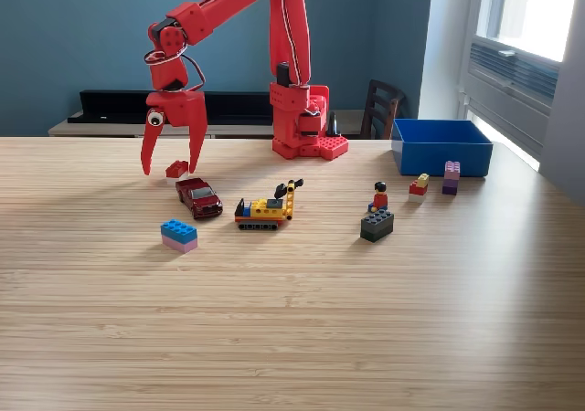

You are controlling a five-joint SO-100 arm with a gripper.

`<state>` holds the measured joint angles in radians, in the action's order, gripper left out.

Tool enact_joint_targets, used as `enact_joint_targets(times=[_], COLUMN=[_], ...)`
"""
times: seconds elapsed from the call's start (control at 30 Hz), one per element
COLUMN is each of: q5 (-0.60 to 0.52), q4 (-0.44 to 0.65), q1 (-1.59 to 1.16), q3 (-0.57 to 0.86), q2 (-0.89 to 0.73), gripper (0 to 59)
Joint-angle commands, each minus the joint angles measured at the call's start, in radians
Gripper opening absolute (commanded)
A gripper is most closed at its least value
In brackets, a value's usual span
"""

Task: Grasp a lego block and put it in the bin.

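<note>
In the exterior view a small red lego block (pixel 176 168) lies on the wooden table at the left. My red gripper (pixel 169 169) hangs over it, open, with one fingertip on each side of the block and close to the tabletop. The blue bin (pixel 441 146) stands at the far right of the table, open-topped and apart from the arm. Other lego blocks lie about: a blue-and-pink one (pixel 179 236), a dark grey one (pixel 377 226), a red-and-yellow one (pixel 419 185) and a purple one (pixel 452 177).
A red toy car (pixel 198 197) sits just in front of the gripper. A yellow toy digger (pixel 268 208) and a small figure (pixel 379 196) stand mid-table. The arm's base (pixel 306 123) is at the table's back edge, with a long black tray (pixel 174 105) and a chair (pixel 382 110) behind.
</note>
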<state>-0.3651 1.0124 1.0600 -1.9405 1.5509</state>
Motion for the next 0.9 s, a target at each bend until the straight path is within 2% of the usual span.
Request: enact_joint_targets(times=[0.03, 0.23, 0.47, 0.57, 0.6, 0.7, 0.83, 0.9], q5=[-0.021, -0.028, -0.028, -0.029, -0.029, -0.020, 0.028, 0.055], q4=[-0.031, -0.031, -0.031, -0.031, -0.031, -0.031, -0.025, 0.020], q1=[-0.032, -0.052, -0.052, -0.052, -0.052, -0.054, -0.072, -0.087], q3=[0.018, -0.005, -0.018, -0.023, -0.021, -0.018, -0.006, 0.034], q2=[0.014, 0.014, 0.014, 0.014, 0.014, 0.015, 0.017, 0.017], gripper=[28.1, 23.4, 14.5, 3.9, 2.4, 0.1, 0.1, 0.1])
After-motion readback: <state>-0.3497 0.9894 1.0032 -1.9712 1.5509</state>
